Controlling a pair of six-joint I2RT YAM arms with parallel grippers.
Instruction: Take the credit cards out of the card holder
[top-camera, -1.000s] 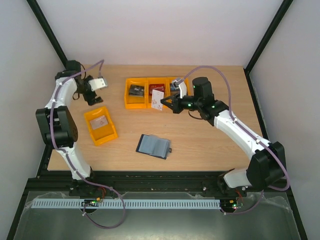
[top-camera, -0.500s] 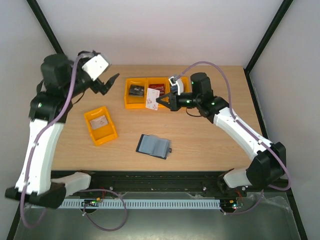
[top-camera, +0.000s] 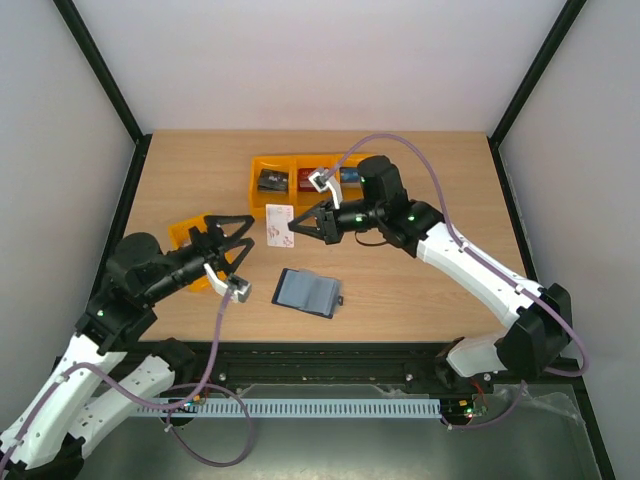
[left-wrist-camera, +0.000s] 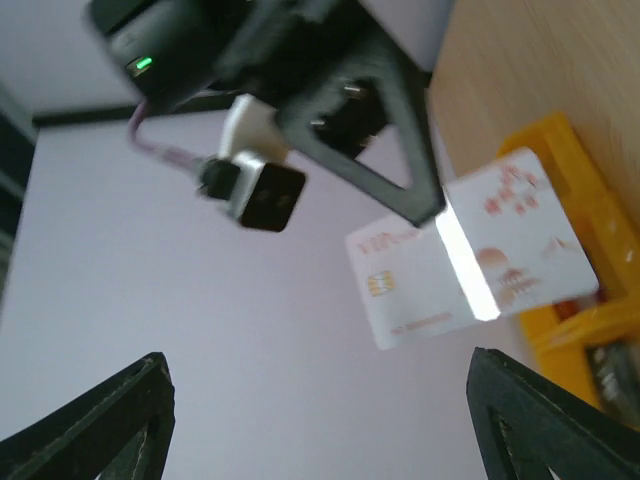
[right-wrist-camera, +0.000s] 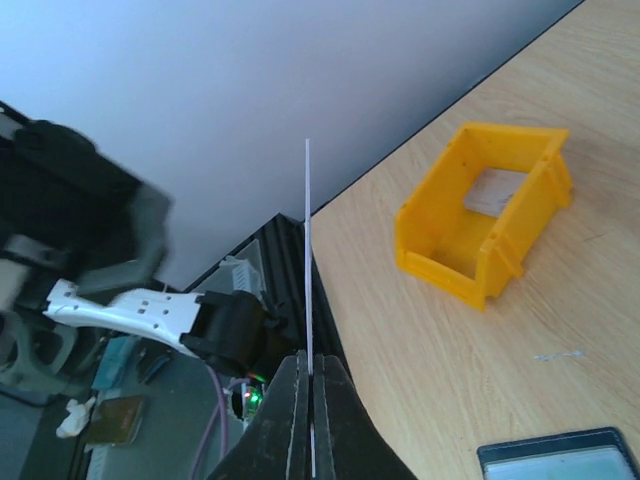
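My right gripper (top-camera: 296, 228) is shut on a white credit card with red marks (top-camera: 279, 224) and holds it upright above the table, left of centre. In the right wrist view the card (right-wrist-camera: 308, 250) shows edge-on, pinched between the shut jaws (right-wrist-camera: 312, 372). My left gripper (top-camera: 236, 238) is open just left of the card, pointing at it without touching. In the left wrist view the card (left-wrist-camera: 470, 258) hangs ahead of the wide-apart fingertips (left-wrist-camera: 140, 400). The card holder (top-camera: 307, 292), dark navy with pale sleeves, lies open on the table below the card.
A row of orange bins (top-camera: 262, 203) with dark, red and blue items stands at the back centre. A single orange bin (top-camera: 183, 236) sits at the left, partly hidden under my left gripper; in the right wrist view this bin (right-wrist-camera: 520, 245) holds a pale flat item.
The left arm has swung from the back left down to the front, and its open gripper now faces the card. The right gripper has carried the card leftward and nearer.
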